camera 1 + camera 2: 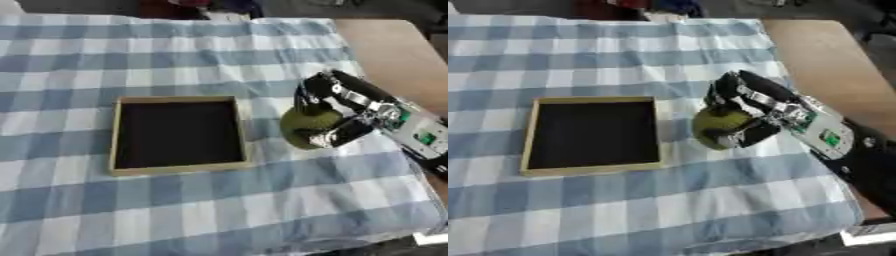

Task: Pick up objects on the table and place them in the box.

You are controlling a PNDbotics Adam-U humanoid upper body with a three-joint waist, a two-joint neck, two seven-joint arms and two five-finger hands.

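A round olive-green object (306, 126) sits just right of the box, and my right hand (346, 107) is curled round it, fingers over its top and thumb under its right side. The box (178, 170) is a shallow rectangular tray with a pale wooden rim and a black inside, lying on the blue-and-white checked cloth; nothing shows inside it. My right arm comes in from the right edge. The left hand shows in neither view.
The checked cloth (131, 55) covers most of the table. Bare brown tabletop (820, 55) shows at the upper right. The cloth's front edge drops away at the bottom right, where something white (872, 234) shows below the table.
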